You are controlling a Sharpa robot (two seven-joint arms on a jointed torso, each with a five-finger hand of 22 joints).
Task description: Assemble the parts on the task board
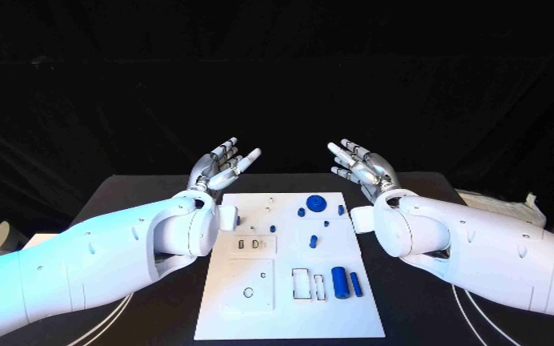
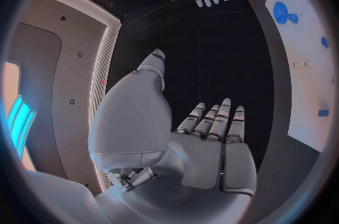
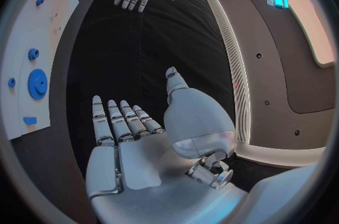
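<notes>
Both hands, left (image 1: 224, 163) and right (image 1: 360, 163), hover released above the desk (image 1: 138, 194), beyond the board (image 1: 289, 314). Risk: reaching in could scatter loose blue parts (image 1: 339, 281).

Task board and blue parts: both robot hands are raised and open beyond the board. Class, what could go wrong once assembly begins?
1. The blue cylinder and thin blue peg lie side by side, so reaching for one may knock the other.
2. The task board lies loose-looking on the table; a push might shift it.
3. The left robot hand and right robot hand flank the narrow board and could collide.
</notes>
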